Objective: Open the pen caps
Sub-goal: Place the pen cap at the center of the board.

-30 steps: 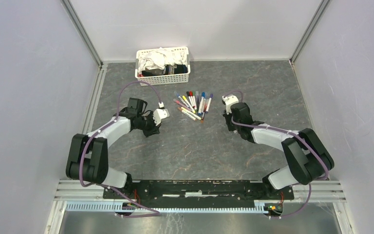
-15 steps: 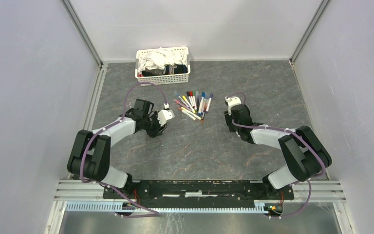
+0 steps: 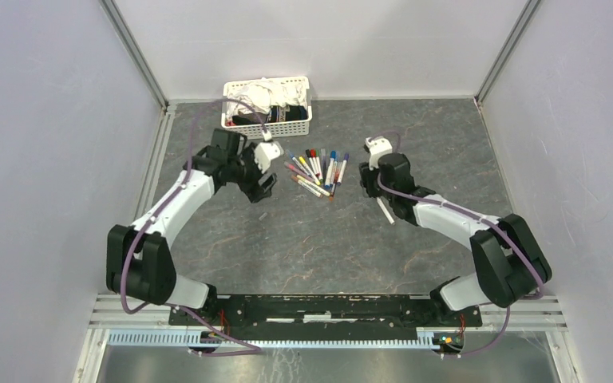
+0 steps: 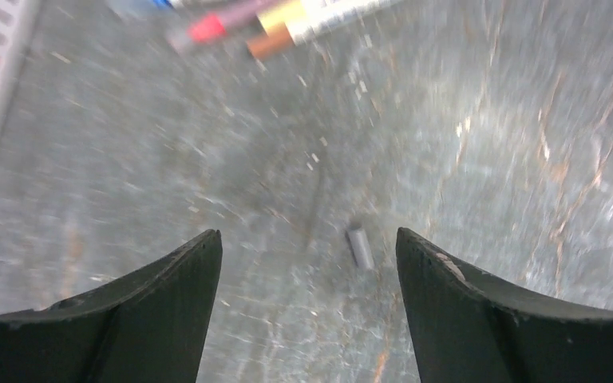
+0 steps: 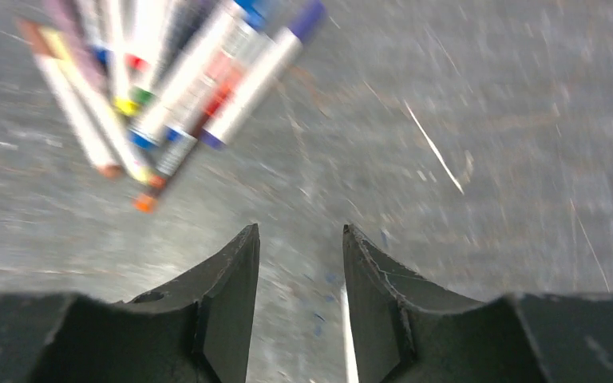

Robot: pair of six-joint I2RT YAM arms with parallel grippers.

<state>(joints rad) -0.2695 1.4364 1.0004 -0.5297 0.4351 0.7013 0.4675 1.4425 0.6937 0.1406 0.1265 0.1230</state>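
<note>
Several pens (image 3: 316, 171) with coloured caps lie fanned out mid-table; their ends show in the left wrist view (image 4: 287, 14) and the right wrist view (image 5: 177, 76). My left gripper (image 3: 265, 185) (image 4: 307, 235) hovers open left of them, holding nothing. A small grey cap (image 4: 358, 245) (image 3: 262, 215) lies loose on the table below it. My right gripper (image 3: 369, 183) (image 5: 300, 230) stands open to the right of the fan. A white pen barrel (image 3: 385, 211) (image 5: 349, 343) lies on the table under it, touching neither finger.
A white slotted basket (image 3: 268, 128) of cloths stands at the back, just behind the left arm. Grey walls close in the table on the left, right and back.
Both grippers have opened. The left arm rose toward the basket, leaving the grey cap on the table. The right gripper shifted toward the pens, leaving the white barrel lying behind it.
</note>
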